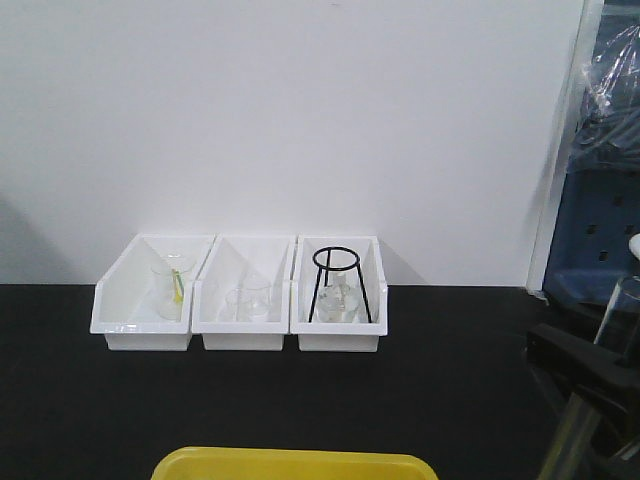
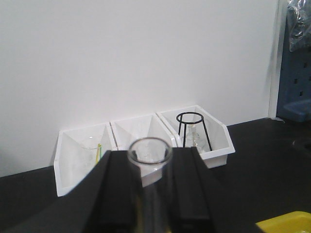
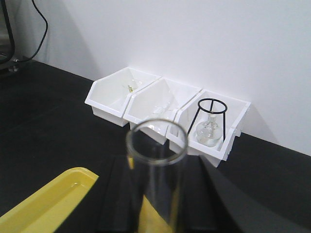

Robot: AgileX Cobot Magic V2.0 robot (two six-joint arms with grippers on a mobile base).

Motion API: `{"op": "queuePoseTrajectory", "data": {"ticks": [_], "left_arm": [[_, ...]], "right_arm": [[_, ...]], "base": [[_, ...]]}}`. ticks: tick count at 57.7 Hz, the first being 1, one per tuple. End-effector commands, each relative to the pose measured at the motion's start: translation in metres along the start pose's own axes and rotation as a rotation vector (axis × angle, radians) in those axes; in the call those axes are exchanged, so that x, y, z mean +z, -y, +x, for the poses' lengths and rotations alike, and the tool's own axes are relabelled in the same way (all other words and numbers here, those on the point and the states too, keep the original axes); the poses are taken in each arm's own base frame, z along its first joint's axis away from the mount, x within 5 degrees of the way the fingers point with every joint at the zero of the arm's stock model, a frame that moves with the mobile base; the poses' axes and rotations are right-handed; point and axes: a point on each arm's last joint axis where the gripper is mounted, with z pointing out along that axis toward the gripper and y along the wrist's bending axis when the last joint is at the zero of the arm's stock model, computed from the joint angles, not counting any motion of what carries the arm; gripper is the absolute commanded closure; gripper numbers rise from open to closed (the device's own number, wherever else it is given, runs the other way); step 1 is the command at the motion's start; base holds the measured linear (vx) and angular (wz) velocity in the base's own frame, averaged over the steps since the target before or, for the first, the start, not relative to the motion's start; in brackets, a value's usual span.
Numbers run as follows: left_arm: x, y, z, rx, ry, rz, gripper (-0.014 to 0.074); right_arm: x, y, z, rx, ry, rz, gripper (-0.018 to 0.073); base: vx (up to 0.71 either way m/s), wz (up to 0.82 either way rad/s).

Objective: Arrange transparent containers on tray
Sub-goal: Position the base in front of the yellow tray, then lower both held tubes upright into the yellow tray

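Clamping a test tube (image 2: 149, 156) in the left gripper (image 2: 149, 170) and a second tube (image 3: 156, 187) in the right gripper (image 3: 158, 172), we reckon lowering both onto the tray (image 3: 48, 204) comes next.

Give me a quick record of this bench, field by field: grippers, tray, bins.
Left gripper: shut on left test tube
Right gripper: shut on right test tube
Tray: yellow, at the near edge, partly in view
Bins: three white, side by side along the back wall
Bin contents: clear glassware in each; black wire stand in the right one
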Motion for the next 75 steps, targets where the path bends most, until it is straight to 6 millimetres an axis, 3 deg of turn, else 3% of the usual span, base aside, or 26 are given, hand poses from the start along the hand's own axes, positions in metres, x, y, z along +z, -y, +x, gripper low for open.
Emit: {"op": "queuePoseTrajectory", "data": {"ticks": [1, 27, 34, 42, 50, 63, 75], "left_arm": [[-0.004, 0.001, -0.02, -0.005, 0.121, 0.013, 0.0422], [-0.004, 0.001, -0.02, -0.017, 0.122, 0.014, 0.0422], [-0.001, 0.001, -0.018, -0.02, 0.106, 0.014, 0.0421], [0.018, 0.001, -0.005, -0.028, -0.013, 0.007, 0.0414], [0.046, 0.007, 0.012, -0.144, -0.122, 0.035, 0.0412], [0.096, 0.043, 0.047, -0.168, -0.237, 0.165, 0.041], [0.133, 0.069, 0.097, -0.196, -0.396, 0.202, 0.0407]], "right_arm": [[-0.005, 0.001, -0.017, -0.01, 0.115, 0.009, 0.0571], [-0.005, 0.001, -0.018, 0.005, 0.125, 0.004, 0.0571], [0.003, 0.0, -0.015, 0.062, 0.098, -0.012, 0.0571], [0.037, -0.002, -0.002, 0.082, -0.01, -0.017, 0.0571], [0.077, -0.006, 0.016, 0.188, -0.125, -0.038, 0.0571], [0.139, -0.009, 0.052, 0.334, -0.221, -0.02, 0.057], [0.172, -0.011, 0.088, 0.399, -0.355, 0.003, 0.0568]], "base": [[0.03, 0.0], [0.0, 0.0], [0.0, 0.0], [0.0, 0.0], [0.0, 0.0], [0.0, 0.0], [0.0, 0.0]]}}
